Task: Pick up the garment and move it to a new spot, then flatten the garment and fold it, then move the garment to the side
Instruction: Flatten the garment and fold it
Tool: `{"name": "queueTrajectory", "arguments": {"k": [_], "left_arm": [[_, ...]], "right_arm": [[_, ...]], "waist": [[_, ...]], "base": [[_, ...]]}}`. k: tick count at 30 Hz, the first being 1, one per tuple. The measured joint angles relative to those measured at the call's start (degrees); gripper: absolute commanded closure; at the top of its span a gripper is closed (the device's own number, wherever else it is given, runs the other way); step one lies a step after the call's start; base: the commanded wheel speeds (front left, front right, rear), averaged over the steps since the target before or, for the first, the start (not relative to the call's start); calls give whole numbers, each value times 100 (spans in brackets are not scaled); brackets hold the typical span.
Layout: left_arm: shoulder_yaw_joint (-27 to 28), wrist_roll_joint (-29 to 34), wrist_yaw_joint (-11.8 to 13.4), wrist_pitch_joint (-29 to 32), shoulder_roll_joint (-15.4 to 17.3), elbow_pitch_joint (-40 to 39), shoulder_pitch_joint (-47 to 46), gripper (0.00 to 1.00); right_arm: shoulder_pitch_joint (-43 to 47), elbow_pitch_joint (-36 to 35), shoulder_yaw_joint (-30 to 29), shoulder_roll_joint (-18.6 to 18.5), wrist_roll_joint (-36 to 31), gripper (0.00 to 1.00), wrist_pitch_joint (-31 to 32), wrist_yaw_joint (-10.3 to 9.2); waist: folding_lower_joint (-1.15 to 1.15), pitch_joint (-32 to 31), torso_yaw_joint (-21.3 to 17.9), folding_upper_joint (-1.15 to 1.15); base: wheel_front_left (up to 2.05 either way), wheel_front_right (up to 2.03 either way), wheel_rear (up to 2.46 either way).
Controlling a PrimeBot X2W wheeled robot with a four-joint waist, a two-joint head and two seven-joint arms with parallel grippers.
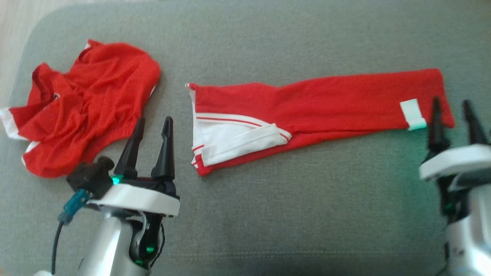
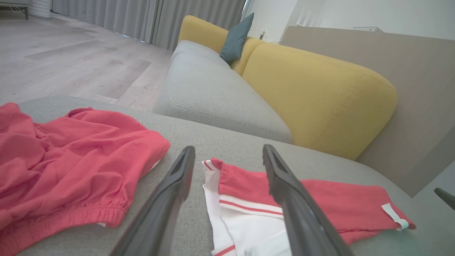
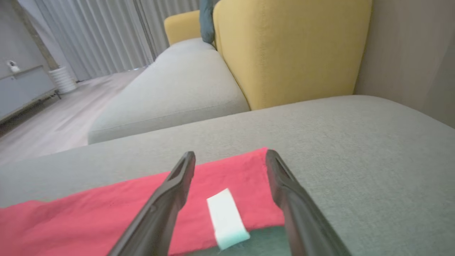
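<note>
Nearest, the left gripper (image 1: 153, 120) and the right gripper (image 1: 451, 101) are hovering over the grey cushion (image 1: 268, 191), each with its jaws standing apart and gripping nothing. Just beyond them the red shirt is lying stretched out and doubled lengthwise, probably so that both ends are sitting within reach for a fold. The striped end is lying just right of the left fingers, while the hem's white tag (image 1: 412, 113) is showing between the right fingers. Farther left a crumpled pair of red shorts (image 1: 88, 107) is resting apart; behind, a yellow sofa back (image 2: 320, 92) is rising.
</note>
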Motion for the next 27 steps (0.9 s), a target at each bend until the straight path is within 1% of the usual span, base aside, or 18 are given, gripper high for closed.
{"name": "queueTrajectory", "arguments": {"k": [2,6,11,12,21,27], "left_arm": [[-20,-1,-47,0,-3,18,-79,0],[-77,-10,-47,-1,-8,23,-229,0],[-170,-11,-47,-1,-11,48,-402,0],[-170,-11,-47,-1,-11,48,-402,0],[-167,-11,-49,-1,-22,79,-547,0],[-160,-10,-49,-1,-26,82,-608,0]], "right_arm": [[-309,266,-369,-2,-97,0,293,0],[-886,835,-953,-16,-263,0,871,0],[-1382,1448,-1306,-175,-526,0,1412,0],[-1382,1448,-1306,-175,-526,0,1412,0],[-2010,2261,-1561,-431,-1047,0,1756,0],[-2332,2546,-1626,-487,-1060,0,1779,0]], "waist": [[0,106,55,0],[0,331,167,0],[0,596,291,0],[0,596,291,0],[0,898,375,0],[0,993,343,0]], "base": [[0,0,0],[0,0,0],[0,0,0],[0,0,0],[0,0,0],[0,0,0]]}}
